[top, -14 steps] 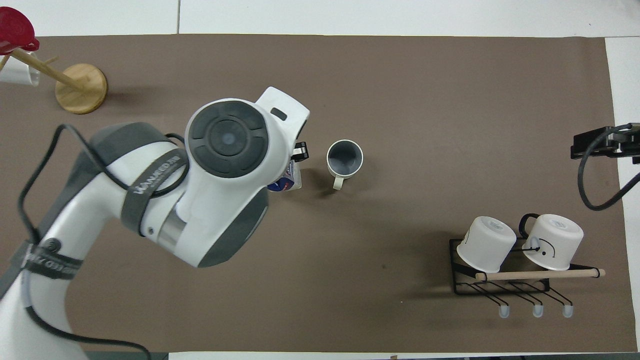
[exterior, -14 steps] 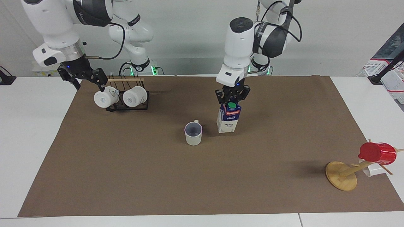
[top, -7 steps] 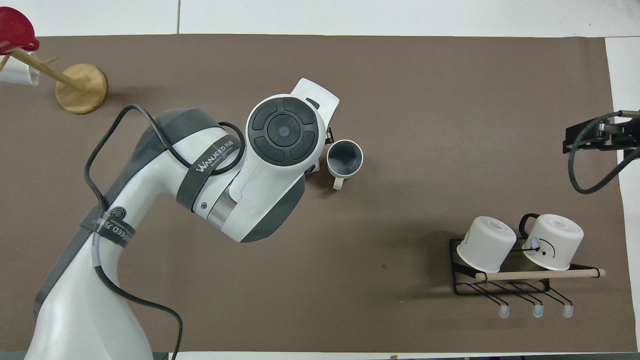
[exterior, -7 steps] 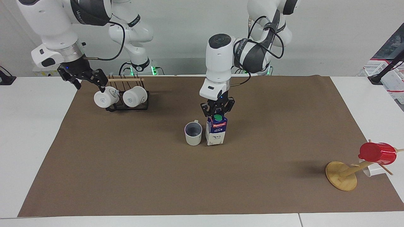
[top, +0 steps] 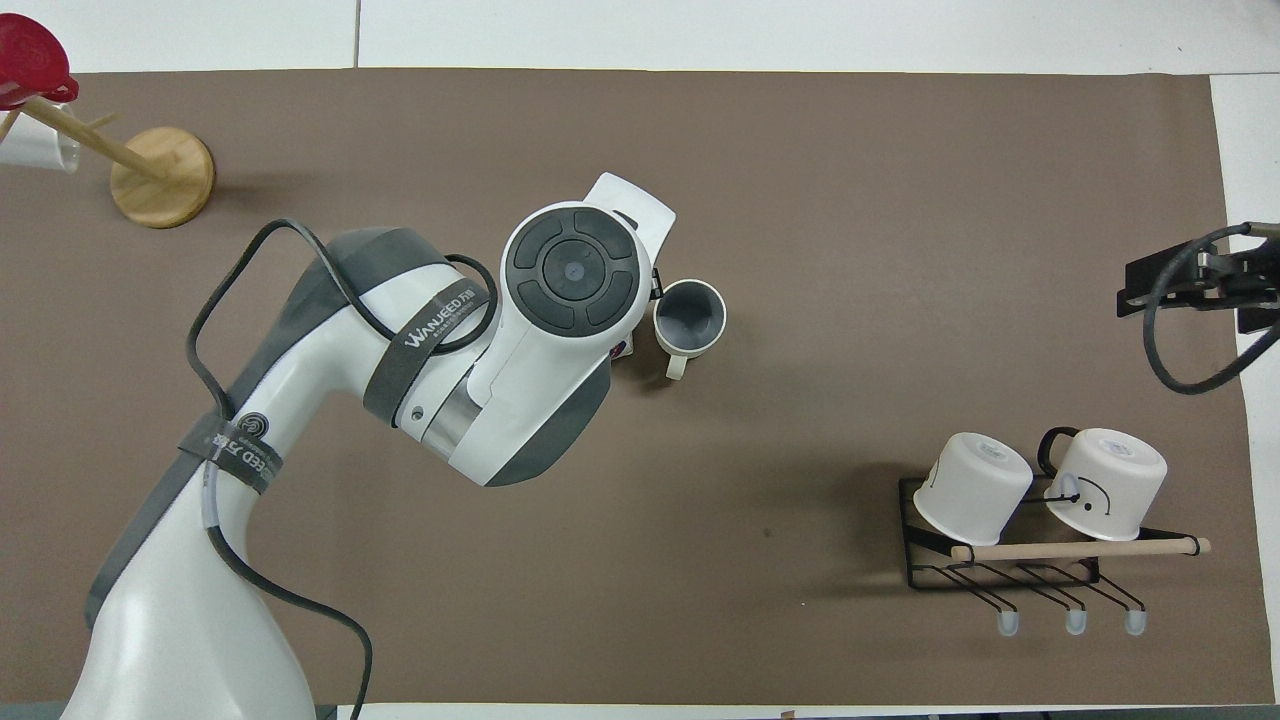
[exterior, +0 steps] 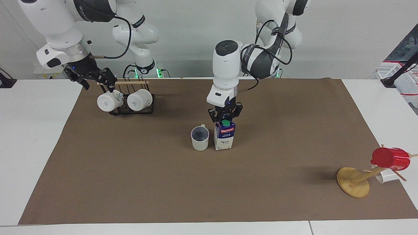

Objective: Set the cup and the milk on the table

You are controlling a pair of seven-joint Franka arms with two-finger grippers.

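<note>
Facing view | milk (exterior: 224, 137) stands on the table (exterior: 32, 130) just beside the cup (exterior: 200, 138), your left gripper (exterior: 225, 118) pinching its top to steady it | right gripper (exterior: 93, 77) waits spread above the mug rack (exterior: 130, 101)

Milk (exterior: 224, 138) stands beside cup (exterior: 200, 138) (both on table (exterior: 130, 182)).

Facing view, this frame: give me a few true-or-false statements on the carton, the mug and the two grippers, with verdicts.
1. The blue-and-white gable-top milk carton stands upright beside the off-white mug on the brown paper sheet. True.
2. The left gripper is at the carton's top. True.
3. The off-white mug lies on its side. False: it stands upright.
4. The right gripper holds the red cup. False: it is by the black wire rack; the red cup hangs on the wooden stand.
</note>
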